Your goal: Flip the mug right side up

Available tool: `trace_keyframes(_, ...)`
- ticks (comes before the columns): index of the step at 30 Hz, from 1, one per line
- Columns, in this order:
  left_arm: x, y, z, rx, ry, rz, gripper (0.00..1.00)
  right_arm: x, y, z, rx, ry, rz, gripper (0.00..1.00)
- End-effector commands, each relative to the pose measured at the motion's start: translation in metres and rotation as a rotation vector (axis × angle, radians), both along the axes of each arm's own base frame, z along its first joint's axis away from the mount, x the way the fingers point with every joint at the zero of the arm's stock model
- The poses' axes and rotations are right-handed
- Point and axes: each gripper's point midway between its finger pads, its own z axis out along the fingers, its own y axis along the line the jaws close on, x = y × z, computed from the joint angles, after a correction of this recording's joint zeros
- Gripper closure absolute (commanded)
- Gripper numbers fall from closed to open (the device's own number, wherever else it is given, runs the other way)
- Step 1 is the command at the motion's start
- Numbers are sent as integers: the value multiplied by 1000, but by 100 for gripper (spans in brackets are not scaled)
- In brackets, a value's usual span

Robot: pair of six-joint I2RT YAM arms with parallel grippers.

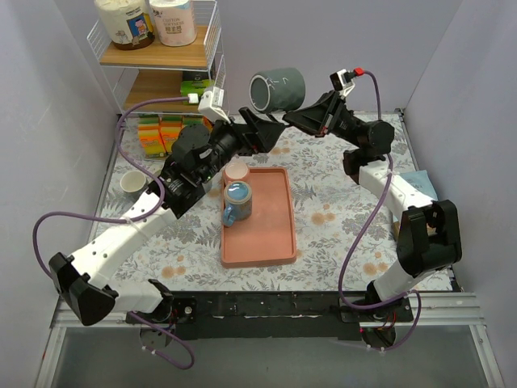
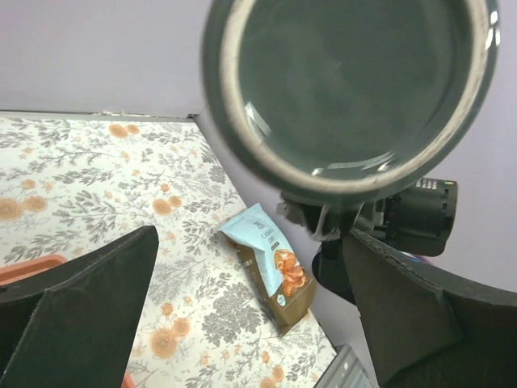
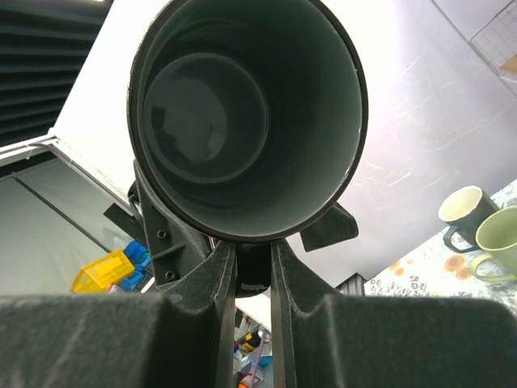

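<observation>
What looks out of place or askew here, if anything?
The dark green mug is off the table, lying sideways in the air, neither upright nor upside down. The right tool grips it from below. The left tool stands open beside it. A snack packet lies alone near the table's right edge.

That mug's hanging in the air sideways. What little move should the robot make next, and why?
Probably tilt the right tool so the mug's opening swings upward. The mug is held on its side above the table, with the right tool pinching its handle. Its opening faces that arm and its base faces the open left tool, which isn't gripping it.
</observation>
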Motion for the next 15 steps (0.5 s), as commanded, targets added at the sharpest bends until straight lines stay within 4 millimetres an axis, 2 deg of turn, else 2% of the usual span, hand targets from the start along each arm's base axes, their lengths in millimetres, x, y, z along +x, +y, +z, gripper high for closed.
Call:
trace_keyframes(1, -14, 28, 9, 21, -40, 60, 2, -36, -31, 68, 144, -361, -118, 99)
trace_keyframes(7, -32, 53, 18, 48, -101, 95, 2, 9, -47, 45, 42, -275, -230, 99)
trace_keyframes(10, -33, 65, 16, 71, -94, 139, 2, 37, -58, 21, -58, -196, -299, 99)
trace_keyframes(12, -33, 69, 14, 80, -93, 153, 2, 52, -64, 7, -136, -222, -364, 99)
trace_keyframes(13, -32, 70, 12, 88, -91, 159, 2, 63, -70, -7, -194, -143, -387, 99)
trace_keyframes(15, -30, 71, 9, 98, -84, 170, 2, 74, -76, -21, -278, -189, -453, 99)
